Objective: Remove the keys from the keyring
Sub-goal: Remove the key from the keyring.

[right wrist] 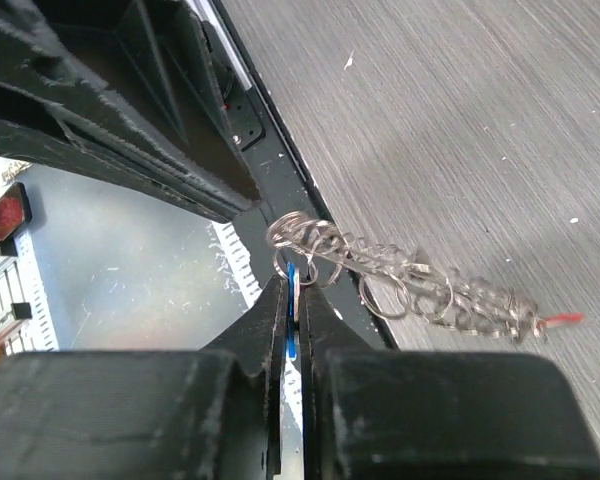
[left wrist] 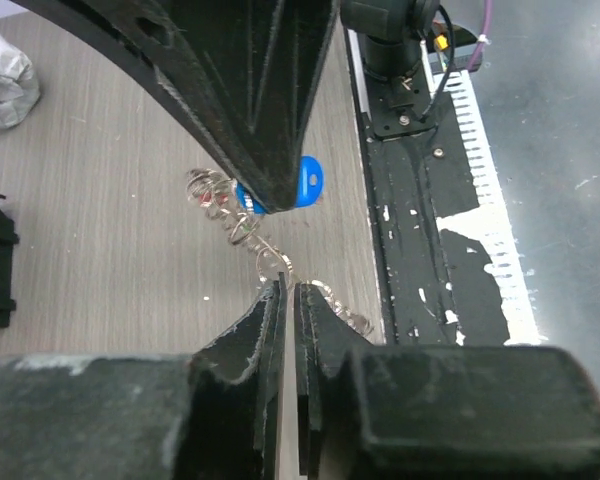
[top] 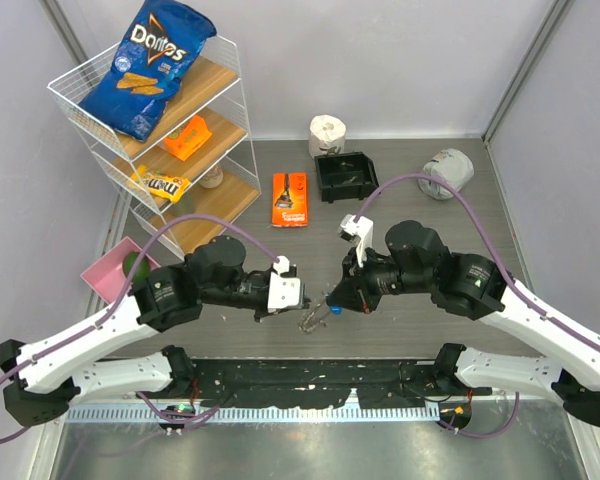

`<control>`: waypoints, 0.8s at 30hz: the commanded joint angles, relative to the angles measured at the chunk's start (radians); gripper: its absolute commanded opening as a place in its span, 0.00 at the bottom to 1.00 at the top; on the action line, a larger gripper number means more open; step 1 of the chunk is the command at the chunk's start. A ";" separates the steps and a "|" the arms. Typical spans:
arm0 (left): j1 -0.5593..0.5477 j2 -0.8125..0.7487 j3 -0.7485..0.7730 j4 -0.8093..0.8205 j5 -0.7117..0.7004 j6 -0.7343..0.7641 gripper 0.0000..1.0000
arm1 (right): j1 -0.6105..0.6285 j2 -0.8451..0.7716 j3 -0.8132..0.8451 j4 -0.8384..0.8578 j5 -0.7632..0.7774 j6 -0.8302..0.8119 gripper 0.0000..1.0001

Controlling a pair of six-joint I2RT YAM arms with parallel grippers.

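The keyring point(top: 311, 320), a frilly loop of small silver rings, hangs well above the table between my two grippers. My left gripper point(top: 304, 300) is slightly open, its tips point(left wrist: 285, 292) by the keyring point(left wrist: 252, 245) where the loop passes them. My right gripper point(top: 333, 299) is shut on a blue-headed key point(right wrist: 292, 300) still threaded on the keyring point(right wrist: 410, 280). That blue head point(left wrist: 306, 182) shows beside the right fingers point(left wrist: 270, 150) in the left wrist view. A small red piece point(right wrist: 565, 319) shows at the loop's far end. The other keys are not distinguishable.
A wire shelf point(top: 235, 75) with a Doritos bag point(top: 150, 65) stands at the back left, and a pink bin point(top: 110, 272) sits below it. Behind the grippers lie an orange packet point(top: 291, 198), a black tray point(top: 345, 175), a paper roll point(top: 327, 133) and a crumpled white wad point(top: 448, 170).
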 commanded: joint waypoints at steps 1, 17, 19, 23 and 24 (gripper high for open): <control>-0.002 0.006 -0.015 0.104 -0.049 -0.039 0.27 | -0.003 -0.011 0.015 0.085 -0.064 -0.001 0.05; 0.110 0.146 0.150 -0.023 0.334 -0.040 0.51 | -0.003 -0.012 0.068 0.070 -0.179 -0.116 0.05; 0.110 0.182 0.187 -0.080 0.407 -0.018 0.51 | -0.003 -0.006 0.074 0.064 -0.181 -0.123 0.05; 0.110 0.241 0.235 -0.156 0.486 0.008 0.46 | -0.003 0.000 0.092 0.055 -0.182 -0.132 0.05; 0.110 0.246 0.238 -0.167 0.487 0.013 0.45 | -0.003 0.002 0.094 0.053 -0.182 -0.137 0.05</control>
